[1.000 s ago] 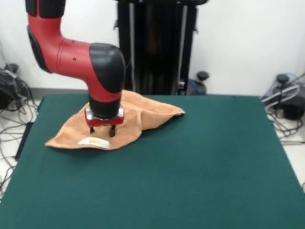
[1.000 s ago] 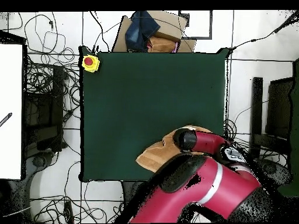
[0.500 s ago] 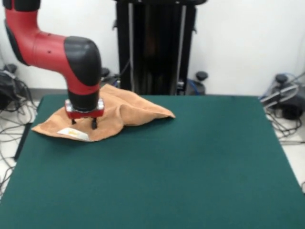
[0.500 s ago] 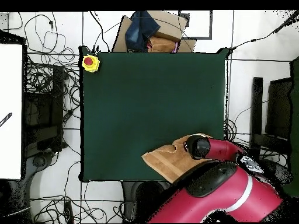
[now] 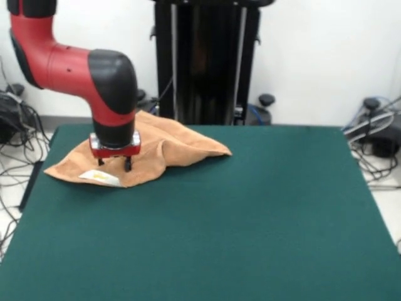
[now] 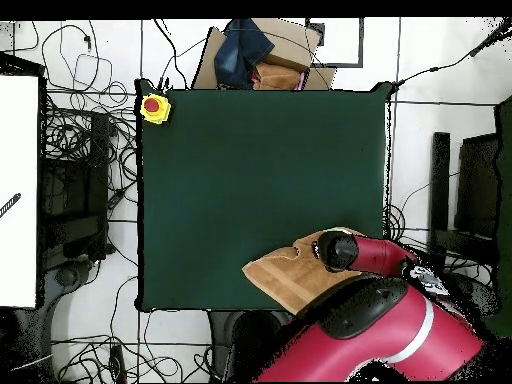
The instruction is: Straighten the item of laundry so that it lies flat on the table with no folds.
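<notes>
The peach-orange towel (image 5: 160,150) lies bunched in the far left corner of the green table (image 5: 250,213), seen from across it, with one pointed flap reaching toward the middle and a raised fold running through its centre. From overhead, the towel (image 6: 285,270) sits by the table's (image 6: 260,180) lower right corner, partly under the arm.

A small white label (image 5: 100,178) rests on the towel's near edge. It carries a yellowish mark, but I can't read any writing on it.

The red and black arm (image 5: 94,69) comes down over the cloth. Its gripper (image 5: 114,164) points straight down with two dark fingertips (image 5: 128,165) a little apart, their ends at the towel's surface. Whether they pinch any fabric, I cannot tell.

A yellow box with a red button (image 6: 154,106) sits at the table's opposite corner in the overhead view.
</notes>
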Controlling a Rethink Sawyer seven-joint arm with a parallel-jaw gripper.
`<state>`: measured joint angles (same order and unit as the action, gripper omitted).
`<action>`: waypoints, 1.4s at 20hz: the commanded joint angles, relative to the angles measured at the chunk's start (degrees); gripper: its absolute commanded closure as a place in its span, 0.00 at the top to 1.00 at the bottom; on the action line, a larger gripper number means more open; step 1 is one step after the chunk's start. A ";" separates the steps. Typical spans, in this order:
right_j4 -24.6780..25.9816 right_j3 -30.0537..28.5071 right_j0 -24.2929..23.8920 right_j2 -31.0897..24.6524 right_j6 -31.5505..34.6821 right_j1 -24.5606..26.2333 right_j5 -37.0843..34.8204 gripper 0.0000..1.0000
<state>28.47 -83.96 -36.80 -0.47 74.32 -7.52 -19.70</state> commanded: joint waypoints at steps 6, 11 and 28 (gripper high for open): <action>-3.72 -21.65 0.76 -11.07 4.60 -15.82 -4.92 1.00; -5.78 -27.26 -2.72 -14.52 1.31 -21.66 -10.26 1.00; -1.05 -7.28 2.06 -10.45 7.76 -1.38 5.10 1.00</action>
<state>25.32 -103.00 -39.28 -9.92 74.31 -19.53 -22.94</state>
